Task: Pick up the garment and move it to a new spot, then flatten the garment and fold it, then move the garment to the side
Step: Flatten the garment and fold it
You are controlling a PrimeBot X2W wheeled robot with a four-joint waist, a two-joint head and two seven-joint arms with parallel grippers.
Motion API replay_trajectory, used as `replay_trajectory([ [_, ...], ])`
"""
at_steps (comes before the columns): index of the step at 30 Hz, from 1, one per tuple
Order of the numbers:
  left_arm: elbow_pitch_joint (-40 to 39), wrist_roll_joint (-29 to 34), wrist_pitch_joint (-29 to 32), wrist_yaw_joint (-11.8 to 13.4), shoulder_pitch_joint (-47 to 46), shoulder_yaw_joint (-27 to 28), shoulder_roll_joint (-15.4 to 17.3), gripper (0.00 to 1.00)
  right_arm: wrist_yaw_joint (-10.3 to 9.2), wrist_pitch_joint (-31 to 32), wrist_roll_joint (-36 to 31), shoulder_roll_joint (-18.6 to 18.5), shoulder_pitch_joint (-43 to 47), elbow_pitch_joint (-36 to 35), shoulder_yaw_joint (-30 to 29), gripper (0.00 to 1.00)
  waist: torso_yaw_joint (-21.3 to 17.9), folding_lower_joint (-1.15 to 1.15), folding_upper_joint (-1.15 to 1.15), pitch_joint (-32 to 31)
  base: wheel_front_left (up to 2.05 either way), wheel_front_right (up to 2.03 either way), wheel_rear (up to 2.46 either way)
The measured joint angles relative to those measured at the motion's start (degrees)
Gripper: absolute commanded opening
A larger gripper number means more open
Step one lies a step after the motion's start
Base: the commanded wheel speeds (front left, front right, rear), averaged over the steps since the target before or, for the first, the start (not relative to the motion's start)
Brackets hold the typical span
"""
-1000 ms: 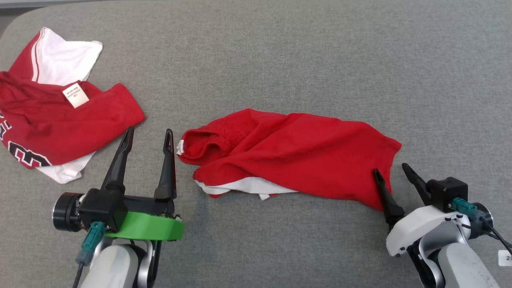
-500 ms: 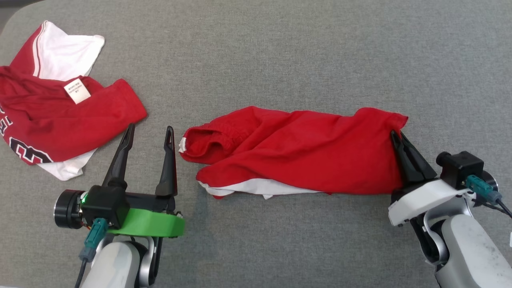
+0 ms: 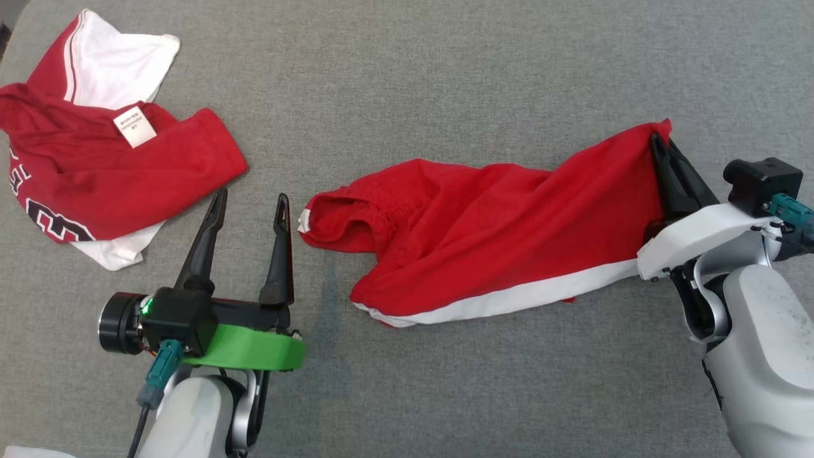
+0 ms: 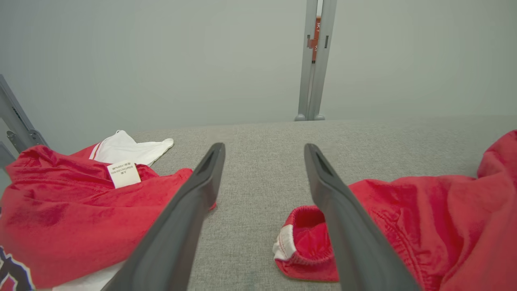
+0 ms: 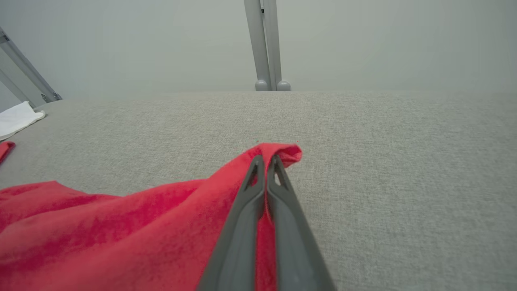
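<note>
Clamped by right claw [image 3: 658, 141] at garment's [image 3: 489, 242] right corner. Stretched left-right toward spread, empty left claw [image 3: 252, 194], just beside the waistband [image 3: 324, 202].

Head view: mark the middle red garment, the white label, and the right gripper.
red garment [image 3: 496, 235]: head view, on the red cloth at its middle.
white label [image 3: 135, 126]: head view, centre of the tag.
right gripper [image 3: 660, 138]: head view, between its fingertips, shut on the cloth's corner.
</note>
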Motion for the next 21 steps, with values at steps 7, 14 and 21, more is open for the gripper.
replay_trajectory([
  [7, 0.4, 0.5, 0.0, -0.4, 0.2, 1.2, -1.0, 1.0, 0.0, -5.5, -2.2, -0.9, -0.5, 1.7, -1.0, 1.0, 0.6, 0.0, 0.0, 0.2, 0.0, 0.0, 0.0],
  [14, 1.0, 0.7, 0.0, -0.8, 1.9, 2.6, -1.2, 1.0, 0.0, -7.9, -4.9, -0.8, 6.6, -7.4, -3.0, 1.0, -0.7, 0.0, 0.0, -2.3, 0.0, 0.0, 0.0],
  [21, 1.5, 0.6, 0.0, -1.0, 3.9, 3.9, -0.9, 1.0, 0.0, -5.6, -5.6, 1.7, 17.6, -17.3, -4.6, 1.0, -2.4, 0.0, 0.0, -5.7, 0.0, 0.0, 0.0],
])
